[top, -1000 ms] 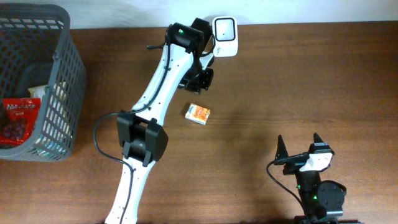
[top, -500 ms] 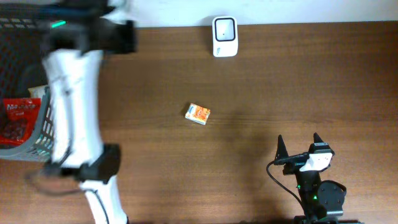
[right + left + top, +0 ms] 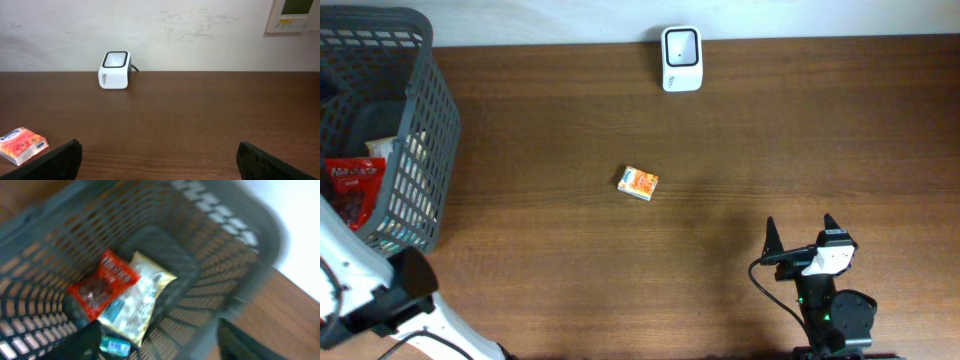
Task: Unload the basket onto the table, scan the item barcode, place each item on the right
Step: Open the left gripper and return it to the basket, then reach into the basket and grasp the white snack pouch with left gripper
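Note:
The item, a small orange box (image 3: 639, 183), lies flat on the brown table near its middle, and shows at the lower left of the right wrist view as the orange box (image 3: 22, 145). The white barcode scanner (image 3: 681, 45) stands at the back edge, well beyond the box; the scanner (image 3: 115, 70) faces the right wrist camera. My left gripper (image 3: 160, 347) hovers over the grey basket (image 3: 220, 280), blurred, jaws wide apart and empty. My right gripper (image 3: 800, 240) rests open at the front right, its dark fingers (image 3: 60, 160) far apart with only table between them.
The grey mesh basket (image 3: 380, 20) stands at the far left. It holds a red packet (image 3: 102, 285), a pale foil packet (image 3: 137, 300) and a small teal item (image 3: 116, 345). The left arm's white link (image 3: 360, 290) crosses the front left corner.
The left arm swung from beside the scanner at the back to the far left over the basket, and its jaws opened. The orange box and the right arm stayed put.

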{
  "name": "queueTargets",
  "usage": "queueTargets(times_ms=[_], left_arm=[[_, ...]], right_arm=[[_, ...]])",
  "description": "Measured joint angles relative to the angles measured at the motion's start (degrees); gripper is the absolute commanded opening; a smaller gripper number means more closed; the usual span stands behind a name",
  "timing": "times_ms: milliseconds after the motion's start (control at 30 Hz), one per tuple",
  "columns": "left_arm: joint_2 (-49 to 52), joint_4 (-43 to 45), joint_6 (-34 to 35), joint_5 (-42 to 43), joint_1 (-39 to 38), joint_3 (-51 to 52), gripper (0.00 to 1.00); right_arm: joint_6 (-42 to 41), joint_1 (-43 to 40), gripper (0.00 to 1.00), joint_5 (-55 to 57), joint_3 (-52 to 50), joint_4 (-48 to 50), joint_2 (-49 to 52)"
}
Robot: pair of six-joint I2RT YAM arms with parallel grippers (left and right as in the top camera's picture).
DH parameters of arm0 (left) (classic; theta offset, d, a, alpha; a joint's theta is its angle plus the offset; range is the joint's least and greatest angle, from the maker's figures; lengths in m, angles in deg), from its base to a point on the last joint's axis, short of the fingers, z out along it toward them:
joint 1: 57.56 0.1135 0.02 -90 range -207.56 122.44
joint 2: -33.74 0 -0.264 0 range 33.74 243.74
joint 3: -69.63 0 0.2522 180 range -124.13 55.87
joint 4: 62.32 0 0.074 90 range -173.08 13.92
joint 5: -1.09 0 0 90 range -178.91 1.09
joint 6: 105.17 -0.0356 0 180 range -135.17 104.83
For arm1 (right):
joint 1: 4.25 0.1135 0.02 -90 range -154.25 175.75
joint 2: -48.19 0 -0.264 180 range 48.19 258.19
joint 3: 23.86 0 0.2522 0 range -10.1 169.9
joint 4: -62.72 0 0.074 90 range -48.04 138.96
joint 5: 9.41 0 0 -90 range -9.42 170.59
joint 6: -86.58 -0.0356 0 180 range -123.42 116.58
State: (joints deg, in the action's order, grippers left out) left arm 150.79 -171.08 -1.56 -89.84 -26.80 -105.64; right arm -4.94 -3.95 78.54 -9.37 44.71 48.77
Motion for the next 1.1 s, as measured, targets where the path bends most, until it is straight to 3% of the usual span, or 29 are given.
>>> queueTargets(times_ms=[133, 433, 1100], left_arm=[[3.3, 0.1, 3.7, -0.2, 3.8, 4.5, 0.99], [10.5, 3.6, 8.0, -0.2, 4.6, 16.0, 0.99], [10.8, 12.9, 13.1, -4.1, 2.7, 42.6, 0.99]], right_arm=[[0.0, 0.0, 0.98, 0.0, 0.0, 0.0, 0.0], [0.0, 0.0, 0.98, 0.0, 0.0, 0.0, 0.0], [0.0, 0.0, 0.98, 0.0, 0.0, 0.0, 0.0]])
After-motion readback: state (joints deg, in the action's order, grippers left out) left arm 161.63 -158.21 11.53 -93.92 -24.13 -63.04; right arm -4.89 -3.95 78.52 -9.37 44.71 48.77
